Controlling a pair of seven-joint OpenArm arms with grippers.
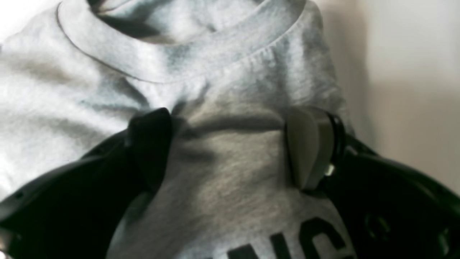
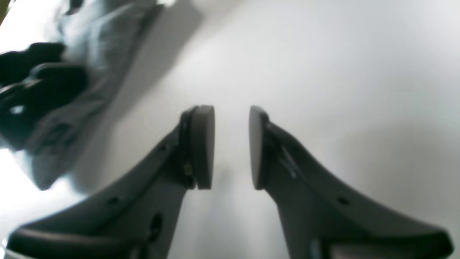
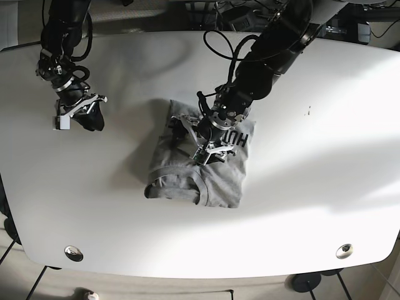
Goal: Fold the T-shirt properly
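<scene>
The grey T-shirt (image 3: 200,167) lies folded into a rectangle near the middle of the white table (image 3: 325,125), collar toward the near edge. The left gripper (image 1: 230,151) presses down on it just below the collar, jaws spread with a ridge of cloth between them. The right gripper (image 2: 231,147) hovers over bare tabletop toward the far left corner, jaws parted and holding nothing.
</scene>
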